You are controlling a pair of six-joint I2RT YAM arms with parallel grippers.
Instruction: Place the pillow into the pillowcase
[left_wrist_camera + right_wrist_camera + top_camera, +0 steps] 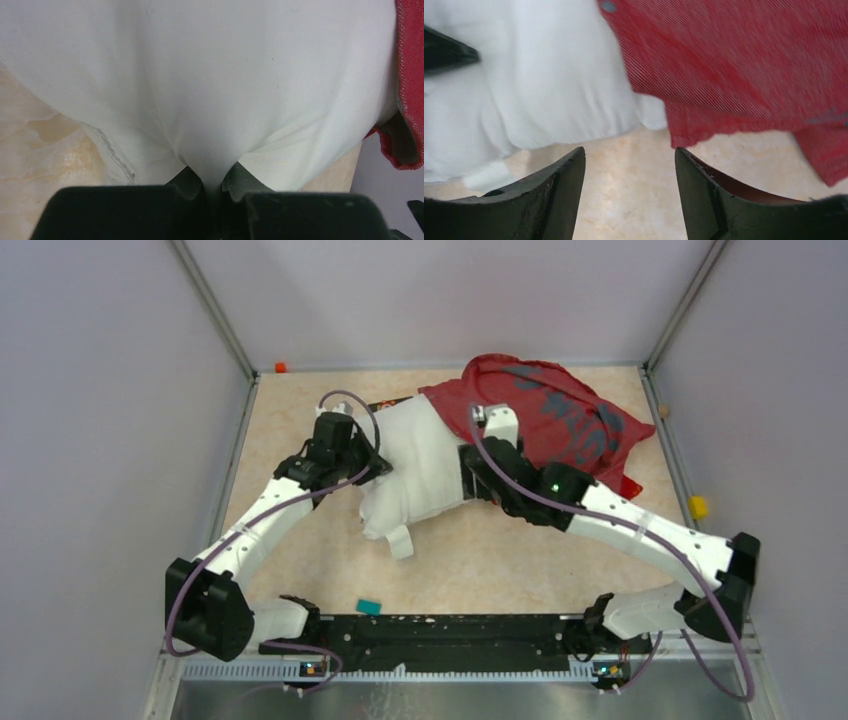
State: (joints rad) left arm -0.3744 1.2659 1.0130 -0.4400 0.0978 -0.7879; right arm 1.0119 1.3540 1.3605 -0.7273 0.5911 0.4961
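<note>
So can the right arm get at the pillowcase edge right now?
Probably yes: the right gripper is open and empty, and the pillowcase hem lies just ahead with nothing between.

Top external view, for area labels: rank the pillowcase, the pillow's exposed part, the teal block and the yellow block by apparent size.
1. pillowcase
2. pillow, exposed part
3. teal block and yellow block: both tiny, too alike to rank.

Soft, even light is falling from above in the top view, leaving only faint shadows on the worktop (pixel 480 560). At the right wrist the pillowcase (pixel 749 65) is looking smeared and blurred. At the left wrist the pillow (pixel 210 75) is glowing bright, almost without texture.
</note>
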